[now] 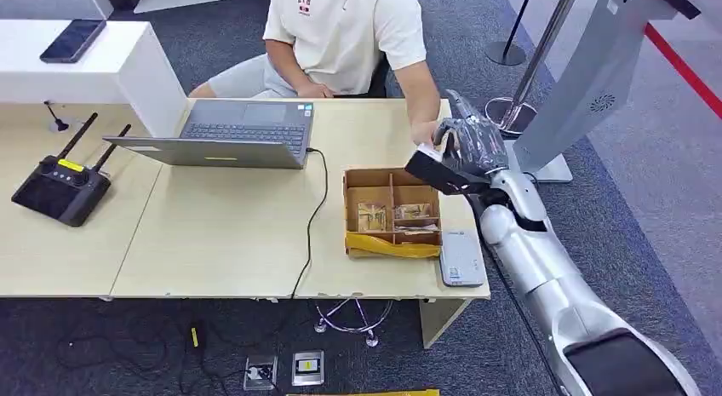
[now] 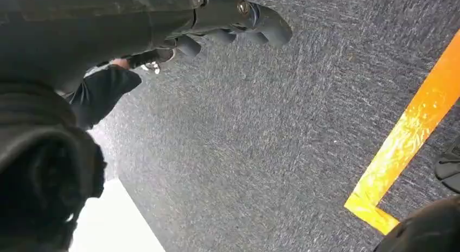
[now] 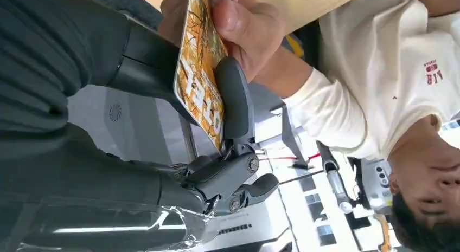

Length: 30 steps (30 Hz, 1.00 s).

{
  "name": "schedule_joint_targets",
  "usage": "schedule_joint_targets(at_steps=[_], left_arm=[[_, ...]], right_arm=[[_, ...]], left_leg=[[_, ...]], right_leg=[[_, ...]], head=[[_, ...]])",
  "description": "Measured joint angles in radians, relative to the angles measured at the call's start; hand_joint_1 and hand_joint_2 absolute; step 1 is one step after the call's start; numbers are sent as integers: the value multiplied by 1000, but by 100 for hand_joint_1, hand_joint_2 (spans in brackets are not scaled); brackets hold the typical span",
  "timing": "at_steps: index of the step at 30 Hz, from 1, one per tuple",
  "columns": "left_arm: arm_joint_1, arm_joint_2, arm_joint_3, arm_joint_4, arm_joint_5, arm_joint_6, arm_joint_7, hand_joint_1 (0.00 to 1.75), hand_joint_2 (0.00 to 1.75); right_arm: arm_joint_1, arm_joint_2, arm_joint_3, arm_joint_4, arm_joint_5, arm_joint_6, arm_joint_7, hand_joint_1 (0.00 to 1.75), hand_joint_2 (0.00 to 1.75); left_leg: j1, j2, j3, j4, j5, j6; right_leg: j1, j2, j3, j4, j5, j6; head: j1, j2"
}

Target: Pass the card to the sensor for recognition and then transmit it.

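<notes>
Fingers [image 3: 233, 100] of our right hand [image 1: 470, 149] pinch an orange patterned card [image 3: 199, 73], which a person's hand [image 3: 238, 24] also grips at its far end. We hold it above the table [image 1: 238, 234] edge, at two o'clock from the cardboard box [image 1: 393, 210]. Our left hand's [image 2: 228, 19] fingers extend over carpet, holding nothing.

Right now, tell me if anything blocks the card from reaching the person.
Nothing visible does. The right hand holds the card, and the person's hand already grips its other end.
</notes>
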<state>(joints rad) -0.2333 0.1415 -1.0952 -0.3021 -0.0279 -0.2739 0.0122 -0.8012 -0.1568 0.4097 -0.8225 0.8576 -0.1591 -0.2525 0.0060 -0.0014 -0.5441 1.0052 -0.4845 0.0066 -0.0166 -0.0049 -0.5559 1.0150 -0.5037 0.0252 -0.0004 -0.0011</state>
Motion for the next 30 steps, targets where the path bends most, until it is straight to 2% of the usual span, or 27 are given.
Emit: schedule_joint_targets(at_steps=[1,2,3,11,22,30], left_arm=[[-1,0,0,0,0,0,0,0,0],[-1,0,0,0,0,0,0,0,0],[-2,0,0,0,0,0,0,0,0],[-1,0,0,0,5,0,0,0,0],[5,0,0,0,16,0,0,0,0],[12,0,0,0,38,0,-4,0,0]], right_arm=[[-9,5,1,15,2,-5,-3,113,175],[-17,11,1,29,2,-7,-5,113,175],[-23,16,3,43,4,-11,-6,0,175],[-53,50,14,134,8,-55,-6,0,175],[-56,56,13,169,-25,-53,2,0,175],[-6,-6,-1,129,-85,9,35,0,175]], left_leg=[[0,0,0,0,0,0],[0,0,0,0,0,0],[0,0,0,0,0,0],[0,0,0,0,0,0],[0,0,0,0,0,0],[0,0,1,0,0,0]], right_leg=[[0,0,0,0,0,0],[0,0,0,0,0,0],[0,0,0,0,0,0],[0,0,0,0,0,0],[0,1,-1,0,0,0],[0,2,-1,0,0,0]], head=[[0,0],[0,0],[0,0],[0,0],[0,0],[0,0]])
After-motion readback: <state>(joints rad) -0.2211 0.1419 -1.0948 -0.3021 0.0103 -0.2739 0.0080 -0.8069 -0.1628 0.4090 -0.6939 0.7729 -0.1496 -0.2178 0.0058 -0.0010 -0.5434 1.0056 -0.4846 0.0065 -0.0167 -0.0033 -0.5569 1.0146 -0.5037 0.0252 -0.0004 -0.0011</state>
